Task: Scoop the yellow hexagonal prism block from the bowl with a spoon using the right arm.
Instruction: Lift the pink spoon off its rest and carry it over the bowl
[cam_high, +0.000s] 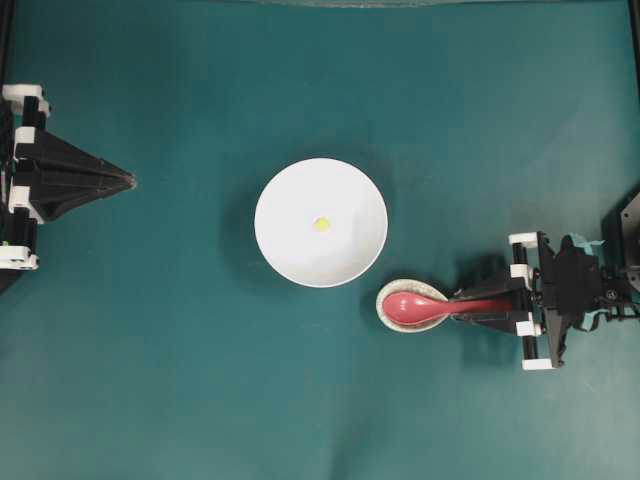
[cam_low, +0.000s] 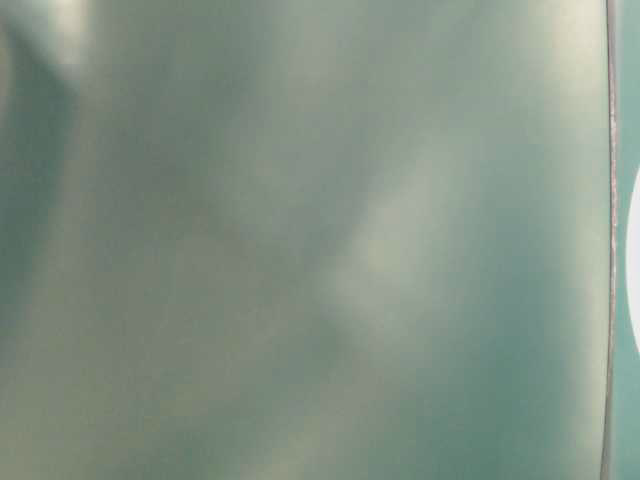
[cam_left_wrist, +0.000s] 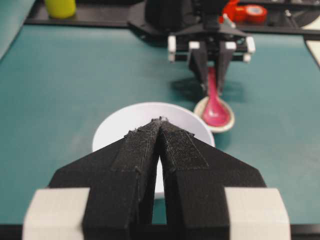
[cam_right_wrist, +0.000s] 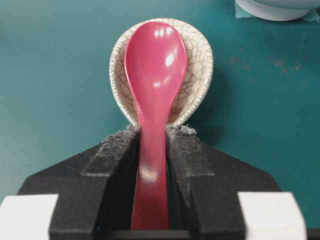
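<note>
The white bowl stands mid-table with the tiny yellow block lying in its middle. To its lower right, the pink-red spoon rests with its scoop in a speckled spoon rest. My right gripper has both fingers pressed against the spoon's handle. In the right wrist view the spoon runs straight between the jaws of my right gripper. My left gripper is shut and empty at the left edge, far from the bowl, where the block is hidden behind its fingers.
The speckled rest sits on the teal mat just short of the bowl's base. Beyond the table's far edge stand a yellow cup and an orange tape roll. The table-level view is a blur.
</note>
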